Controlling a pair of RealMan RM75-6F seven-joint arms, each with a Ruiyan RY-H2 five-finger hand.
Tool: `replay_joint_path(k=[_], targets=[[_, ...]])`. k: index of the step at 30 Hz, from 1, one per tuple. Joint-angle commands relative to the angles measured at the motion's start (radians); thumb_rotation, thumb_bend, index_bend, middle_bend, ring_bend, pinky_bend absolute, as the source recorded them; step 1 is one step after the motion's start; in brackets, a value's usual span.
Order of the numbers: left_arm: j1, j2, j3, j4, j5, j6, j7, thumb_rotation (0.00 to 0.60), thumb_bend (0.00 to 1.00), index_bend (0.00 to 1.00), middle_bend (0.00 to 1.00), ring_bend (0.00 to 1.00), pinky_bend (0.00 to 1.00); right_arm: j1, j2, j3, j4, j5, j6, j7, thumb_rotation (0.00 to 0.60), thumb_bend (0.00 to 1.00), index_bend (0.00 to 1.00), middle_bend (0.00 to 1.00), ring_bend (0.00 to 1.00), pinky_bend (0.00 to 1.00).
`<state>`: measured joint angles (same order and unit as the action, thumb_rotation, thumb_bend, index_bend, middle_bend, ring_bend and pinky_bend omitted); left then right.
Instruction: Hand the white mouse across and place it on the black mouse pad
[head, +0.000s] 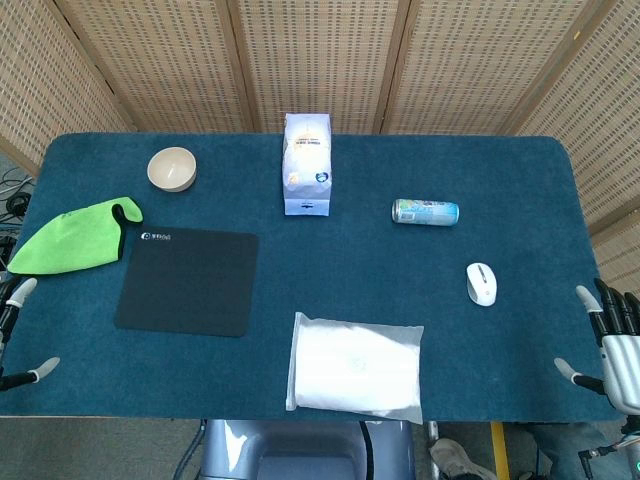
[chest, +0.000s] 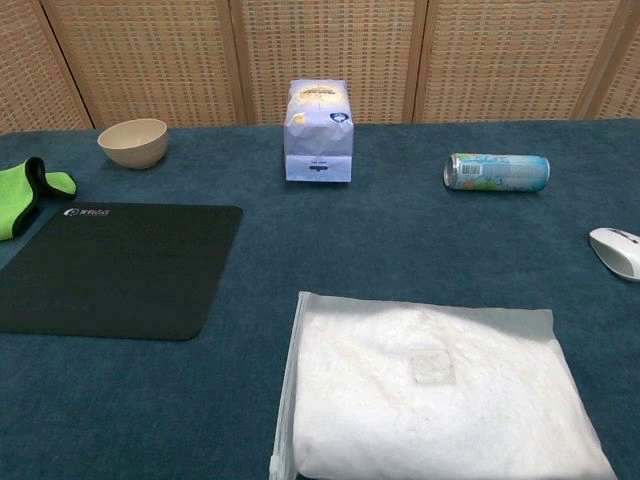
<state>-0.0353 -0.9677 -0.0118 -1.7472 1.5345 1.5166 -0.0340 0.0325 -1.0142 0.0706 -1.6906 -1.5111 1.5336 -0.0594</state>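
The white mouse (head: 481, 283) lies on the blue tablecloth at the right; the chest view shows the white mouse (chest: 617, 251) at its right edge. The black mouse pad (head: 188, 280) lies flat at the left, and the chest view has the black mouse pad (chest: 112, 268) with nothing on it. My right hand (head: 612, 345) sits at the table's right edge, fingers apart, holding nothing, a short way right of the mouse. My left hand (head: 14, 335) shows only fingertips at the left edge, apart and empty. Neither hand appears in the chest view.
A white plastic bag (head: 355, 366) lies at the front middle. A paper-wrapped package (head: 306, 164) stands at the back centre, a can (head: 425, 212) lies on its side to its right, a beige bowl (head: 172, 168) sits back left, and a green cloth (head: 72, 237) borders the pad.
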Motion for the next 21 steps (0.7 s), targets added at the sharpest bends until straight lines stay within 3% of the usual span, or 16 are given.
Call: replay_joint_path(k=[1,8,13,18,21], targets=[[-0.001,-0.001,-0.002,0.001,-0.002,-0.001,0.000,0.600,0.00,0.00,0.00,0.00,0.00,0.003,-0.003,0.000,0.002,-0.001,-0.004,-0.001,0.600,0.00,0.00,0.00,0.00,0.00],[-0.012,-0.014,-0.007,0.001,-0.018,-0.018,0.028,0.600,0.00,0.00,0.00,0.00,0.00,0.053,-0.019,0.013,0.026,0.008,-0.077,0.011,0.600,0.00,0.00,0.00,0.00,0.00],[-0.026,-0.023,-0.022,-0.005,-0.049,-0.040,0.052,0.600,0.00,0.00,0.00,0.00,0.00,0.128,-0.032,0.010,0.078,-0.015,-0.193,0.086,0.600,0.02,0.02,0.00,0.00,0.00],[-0.044,-0.053,-0.044,0.020,-0.074,-0.050,0.061,0.600,0.00,0.00,0.00,0.00,0.00,0.249,-0.076,0.009,0.205,-0.150,-0.264,0.257,0.600,0.28,0.20,0.11,0.00,0.00],[-0.055,-0.066,-0.051,0.030,-0.097,-0.071,0.073,0.600,0.00,0.00,0.00,0.00,0.00,0.352,-0.086,-0.015,0.278,-0.229,-0.359,0.413,0.600,0.42,0.23,0.13,0.00,0.00]])
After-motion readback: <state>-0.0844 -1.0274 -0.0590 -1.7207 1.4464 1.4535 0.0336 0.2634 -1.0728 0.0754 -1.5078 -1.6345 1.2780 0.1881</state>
